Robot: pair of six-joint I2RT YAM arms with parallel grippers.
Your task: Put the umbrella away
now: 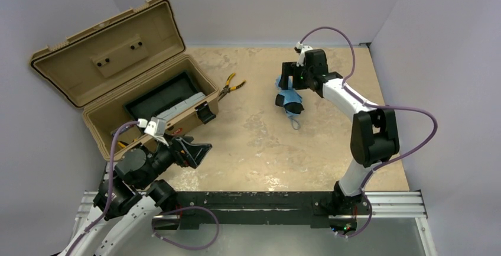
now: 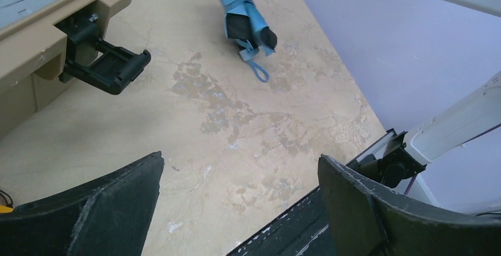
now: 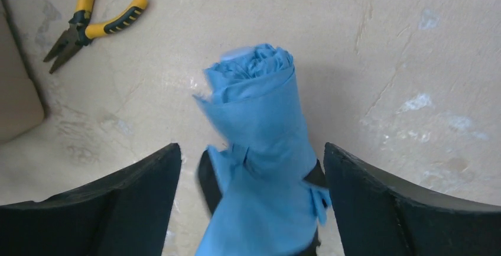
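Note:
The umbrella (image 1: pixel 289 100) is a rolled sky-blue bundle lying on the table right of centre, its wrist loop trailing toward the near side. The left wrist view shows the umbrella (image 2: pixel 245 16) at the top. My right gripper (image 1: pixel 287 83) hovers over its far end, open. In the right wrist view the umbrella (image 3: pixel 260 126) lies between the two black fingers, with a gap on each side. My left gripper (image 1: pixel 198 149) is open and holds nothing, near the toolbox's front corner, and the left wrist view shows only bare tabletop in the left gripper (image 2: pixel 239 161).
An open tan toolbox (image 1: pixel 112 55) stands at the back left, its black latch (image 2: pixel 109 64) hanging off the front. Yellow-handled pliers (image 1: pixel 231 84) lie between the toolbox and the umbrella; the right wrist view has the pliers (image 3: pixel 88 22) too. A metal rail (image 1: pixel 254 200) runs along the near edge.

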